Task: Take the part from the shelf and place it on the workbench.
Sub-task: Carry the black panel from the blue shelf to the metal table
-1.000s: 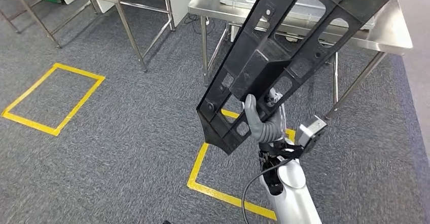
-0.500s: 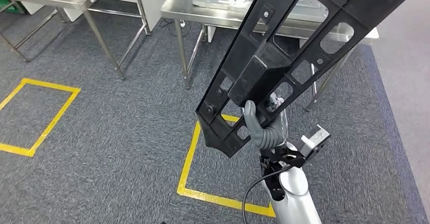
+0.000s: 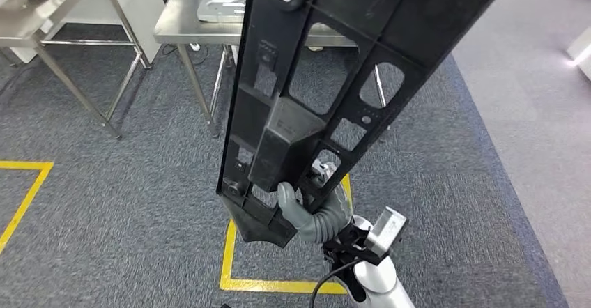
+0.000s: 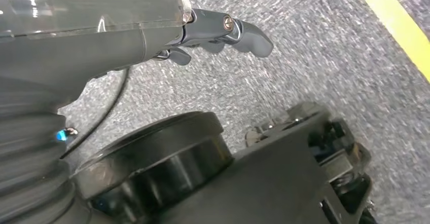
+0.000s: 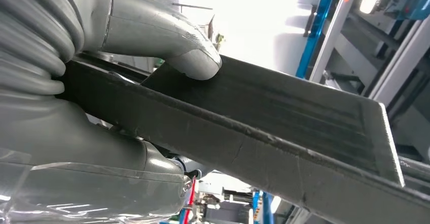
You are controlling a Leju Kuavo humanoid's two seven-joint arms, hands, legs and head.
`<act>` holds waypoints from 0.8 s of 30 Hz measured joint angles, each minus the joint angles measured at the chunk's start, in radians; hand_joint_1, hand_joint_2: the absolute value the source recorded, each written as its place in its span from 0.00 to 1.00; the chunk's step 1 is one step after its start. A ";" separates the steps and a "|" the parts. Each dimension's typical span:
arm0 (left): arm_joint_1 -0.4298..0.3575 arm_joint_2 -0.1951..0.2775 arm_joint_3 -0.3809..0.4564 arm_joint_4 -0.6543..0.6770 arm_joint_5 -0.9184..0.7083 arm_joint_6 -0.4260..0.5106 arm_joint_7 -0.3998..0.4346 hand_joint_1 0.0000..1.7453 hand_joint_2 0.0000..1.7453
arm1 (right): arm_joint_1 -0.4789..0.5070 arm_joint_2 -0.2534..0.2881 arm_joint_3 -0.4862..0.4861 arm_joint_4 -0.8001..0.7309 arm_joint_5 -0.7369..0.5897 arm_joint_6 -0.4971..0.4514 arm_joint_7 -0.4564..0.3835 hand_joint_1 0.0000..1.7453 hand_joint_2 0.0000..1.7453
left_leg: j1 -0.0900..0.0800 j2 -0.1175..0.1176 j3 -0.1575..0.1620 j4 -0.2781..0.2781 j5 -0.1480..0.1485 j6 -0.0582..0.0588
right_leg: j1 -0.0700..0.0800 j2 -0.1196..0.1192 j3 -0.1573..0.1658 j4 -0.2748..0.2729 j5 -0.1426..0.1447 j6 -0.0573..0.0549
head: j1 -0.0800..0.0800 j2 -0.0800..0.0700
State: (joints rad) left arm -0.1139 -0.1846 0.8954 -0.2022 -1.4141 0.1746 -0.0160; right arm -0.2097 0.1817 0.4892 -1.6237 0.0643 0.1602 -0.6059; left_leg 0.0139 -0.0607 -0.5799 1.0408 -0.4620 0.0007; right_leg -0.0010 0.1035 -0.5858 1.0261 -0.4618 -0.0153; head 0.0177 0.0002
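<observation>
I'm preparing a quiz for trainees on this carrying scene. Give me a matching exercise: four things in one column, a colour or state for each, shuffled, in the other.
Things:
1. black part
2. right hand
3. floor tape
4. workbench

States:
A. yellow, marking a square on the carpet
B. steel, standing ahead on thin legs
C. grips the lower end of the part
D. long, with cut-outs, held up off the floor

Pairs: 1-D, 2-C, 3-A, 4-B

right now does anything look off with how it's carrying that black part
Somewhat. The right hand grips the long black part only near its lower end, so most of it towers above the hand, leaning slightly. No damage shows. The left hand hangs over the carpet.
</observation>
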 joint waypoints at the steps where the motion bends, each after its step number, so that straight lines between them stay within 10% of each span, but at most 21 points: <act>1: -0.001 0.000 0.001 0.000 0.001 0.000 0.000 0.00 1.00 | 0.000 -0.001 0.005 0.001 -0.001 -0.001 0.000 1.00 1.00 | -0.002 0.002 0.003 -0.011 -0.004 0.003 | -0.002 0.008 -0.004 -0.001 0.001 0.007 | 0.000 0.000; 4: -0.002 -0.003 0.001 0.000 0.003 -0.002 0.003 0.00 1.00 | 0.001 -0.006 0.015 0.002 -0.005 -0.015 -0.002 1.00 1.00 | 0.004 0.026 0.020 -0.040 -0.001 0.016 | 0.001 -0.010 -0.013 0.011 -0.008 0.026 | 0.001 0.000; 8: 0.003 -0.003 0.003 0.000 0.004 -0.002 0.006 0.00 1.00 | 0.006 -0.010 0.020 0.013 -0.004 -0.060 0.007 1.00 1.00 | 0.007 0.061 0.037 -0.055 -0.010 0.027 | -0.007 -0.089 -0.131 0.222 -0.093 0.046 | 0.008 0.000; 10: 0.004 -0.003 0.003 0.000 0.004 -0.002 0.007 0.00 1.00 | 0.012 -0.014 0.020 0.022 -0.004 -0.076 0.011 1.00 1.00 | 0.009 0.070 0.047 -0.055 -0.025 0.023 | -0.017 -0.097 -0.157 0.249 -0.070 0.054 | 0.009 0.000; 14: 0.010 -0.002 0.003 0.000 0.001 -0.005 0.007 0.00 1.00 | 0.016 -0.017 0.020 0.030 -0.006 -0.098 0.013 1.00 1.00 | 0.010 0.083 0.084 -0.057 -0.058 0.004 | -0.019 -0.123 -0.046 0.022 0.045 0.052 | 0.009 0.000; 19: 0.007 -0.001 0.003 -0.001 -0.008 -0.004 0.009 0.00 1.00 | 0.023 -0.022 0.017 0.023 -0.008 -0.127 0.021 1.00 1.00 | 0.008 0.093 0.119 -0.058 -0.088 -0.025 | -0.012 -0.117 0.004 -0.025 0.001 0.019 | 0.006 0.000; 21: 0.006 0.000 0.003 -0.001 -0.008 -0.004 0.009 0.00 1.00 | 0.026 -0.022 0.015 0.015 -0.009 -0.135 0.022 1.00 1.00 | 0.010 0.082 0.072 0.041 -0.114 -0.028 | -0.015 -0.112 0.040 -0.038 -0.017 0.005 | -0.001 0.000; 24: -0.007 0.000 0.003 -0.001 -0.006 -0.004 0.006 0.00 1.00 | 0.037 -0.026 0.014 0.013 -0.009 -0.147 0.027 1.00 1.00 | 0.006 0.071 -0.080 0.239 -0.131 -0.026 | -0.010 -0.108 0.098 -0.045 -0.062 -0.003 | -0.008 0.000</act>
State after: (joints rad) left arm -0.1206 -0.1850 0.8988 -0.2033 -1.4204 0.1709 -0.0095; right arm -0.1722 0.1556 0.5034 -1.6103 0.0550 0.0136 -0.5790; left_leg 0.0202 0.0098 -0.6602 1.2795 -0.5927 -0.0253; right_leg -0.0110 -0.0042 -0.4878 0.9811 -0.5241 -0.0186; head 0.0100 0.0003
